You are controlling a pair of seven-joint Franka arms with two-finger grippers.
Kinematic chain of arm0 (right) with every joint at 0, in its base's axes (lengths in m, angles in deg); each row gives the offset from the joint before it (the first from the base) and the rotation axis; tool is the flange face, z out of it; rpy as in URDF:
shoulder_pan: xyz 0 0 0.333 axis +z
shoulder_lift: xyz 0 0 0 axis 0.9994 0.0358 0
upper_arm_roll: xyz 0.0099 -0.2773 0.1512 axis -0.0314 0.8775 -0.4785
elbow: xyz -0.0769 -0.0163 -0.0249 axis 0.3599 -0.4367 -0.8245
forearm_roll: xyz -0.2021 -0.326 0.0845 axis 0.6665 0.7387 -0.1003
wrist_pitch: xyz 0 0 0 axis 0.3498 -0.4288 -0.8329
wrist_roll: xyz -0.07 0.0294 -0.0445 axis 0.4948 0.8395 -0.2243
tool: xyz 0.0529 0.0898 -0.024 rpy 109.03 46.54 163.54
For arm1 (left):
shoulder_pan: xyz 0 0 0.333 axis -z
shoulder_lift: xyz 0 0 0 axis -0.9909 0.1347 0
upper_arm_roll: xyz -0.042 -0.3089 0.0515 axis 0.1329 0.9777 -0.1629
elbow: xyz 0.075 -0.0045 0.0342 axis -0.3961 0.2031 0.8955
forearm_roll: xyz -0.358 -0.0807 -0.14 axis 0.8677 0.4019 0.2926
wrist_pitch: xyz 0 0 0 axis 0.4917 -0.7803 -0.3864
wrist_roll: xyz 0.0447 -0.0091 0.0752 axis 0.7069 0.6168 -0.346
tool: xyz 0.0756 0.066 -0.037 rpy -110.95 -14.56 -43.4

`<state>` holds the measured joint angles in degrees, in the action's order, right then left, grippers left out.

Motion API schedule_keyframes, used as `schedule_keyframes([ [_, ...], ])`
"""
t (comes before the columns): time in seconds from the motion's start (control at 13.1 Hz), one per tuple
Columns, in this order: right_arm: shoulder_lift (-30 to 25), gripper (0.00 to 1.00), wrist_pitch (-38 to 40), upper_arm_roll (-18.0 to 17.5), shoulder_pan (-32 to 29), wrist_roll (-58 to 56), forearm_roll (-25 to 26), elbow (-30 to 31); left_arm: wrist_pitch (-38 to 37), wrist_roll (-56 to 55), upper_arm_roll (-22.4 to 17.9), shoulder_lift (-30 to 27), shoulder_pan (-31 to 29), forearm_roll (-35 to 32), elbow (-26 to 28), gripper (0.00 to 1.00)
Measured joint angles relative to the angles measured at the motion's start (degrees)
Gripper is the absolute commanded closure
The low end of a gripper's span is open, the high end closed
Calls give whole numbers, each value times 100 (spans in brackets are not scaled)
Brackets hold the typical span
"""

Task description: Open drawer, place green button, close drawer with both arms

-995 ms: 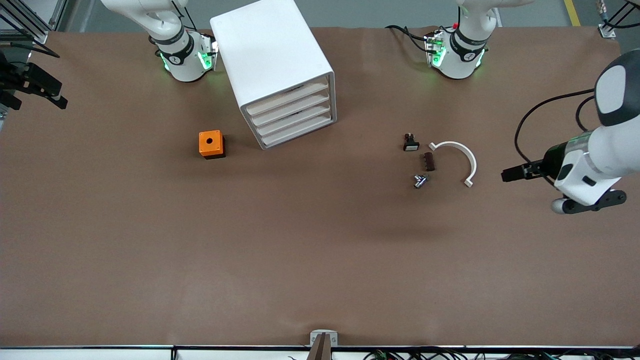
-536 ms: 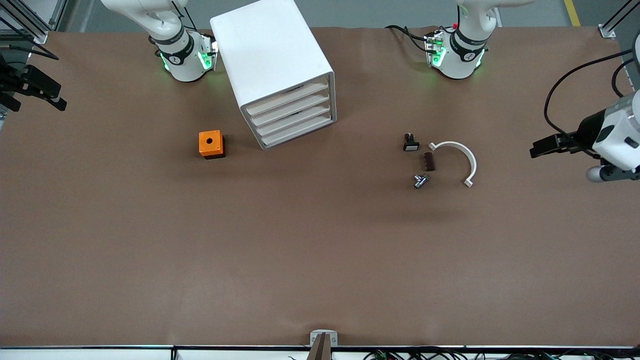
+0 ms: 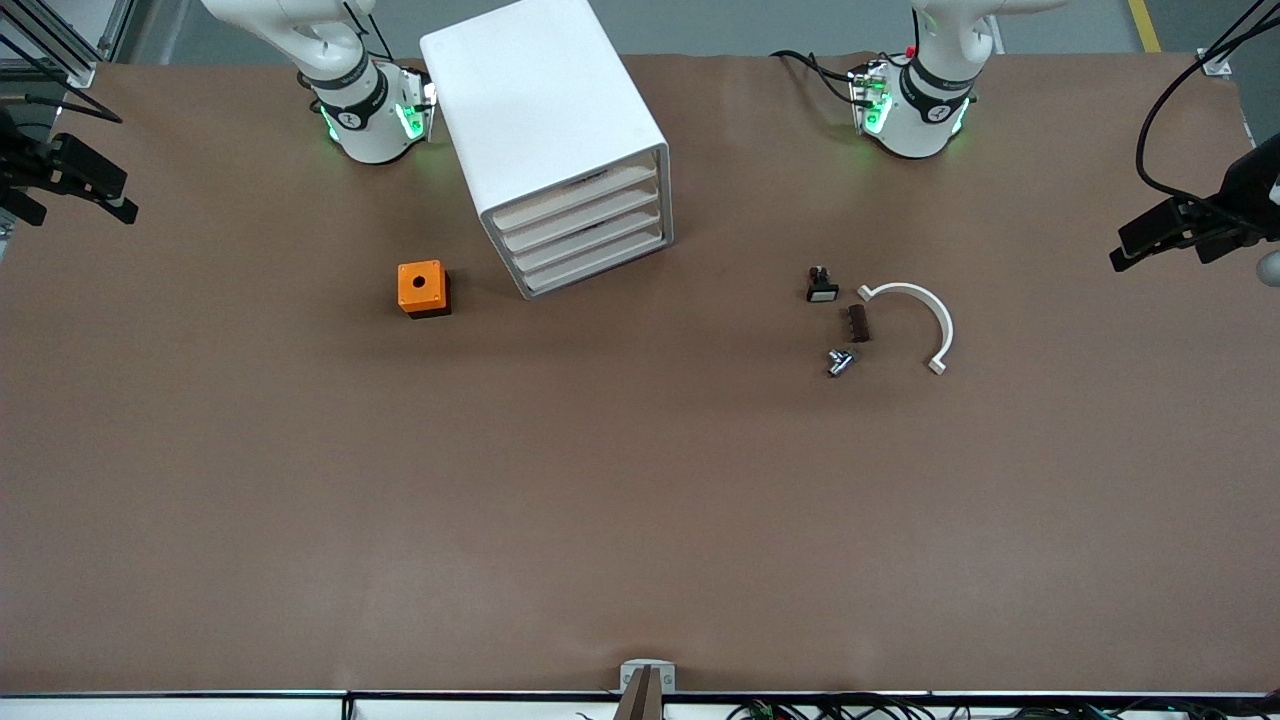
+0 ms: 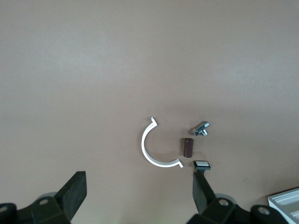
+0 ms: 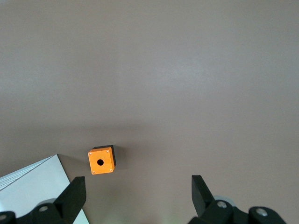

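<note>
The white cabinet [image 3: 540,110] stands between the arm bases with four cream drawer fronts, all shut. The drawer [image 3: 596,264] is the lowest one. The button is among the small parts. My left gripper [image 4: 139,196] is open and empty, high over the table's edge at the left arm's end [image 3: 1160,236]. In the left wrist view it looks down on a group of small parts. My right gripper [image 5: 138,196] is open and empty over the right arm's end of the table [image 3: 75,180], with the cabinet's corner [image 5: 32,186] below it.
An orange box with a hole [image 3: 423,288] [image 5: 101,160] sits beside the cabinet toward the right arm's end. Toward the left arm's end lie a black button with white face [image 3: 822,288] [image 4: 202,164], a brown cylinder [image 4: 187,147], a metal bolt [image 4: 201,129] and a white arc [image 3: 940,320] [image 4: 143,142].
My left arm has swung away from the small parts toward its end of the table, open the whole time. The right arm has barely moved.
</note>
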<state>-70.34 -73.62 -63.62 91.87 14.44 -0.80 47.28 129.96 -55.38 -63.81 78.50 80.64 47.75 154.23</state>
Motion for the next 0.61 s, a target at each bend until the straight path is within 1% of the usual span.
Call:
schedule_keyframes([
  [0.61,5,0,61,0,1,0,0,0,-29,38,28,-159,15,-9,-39,0],
])
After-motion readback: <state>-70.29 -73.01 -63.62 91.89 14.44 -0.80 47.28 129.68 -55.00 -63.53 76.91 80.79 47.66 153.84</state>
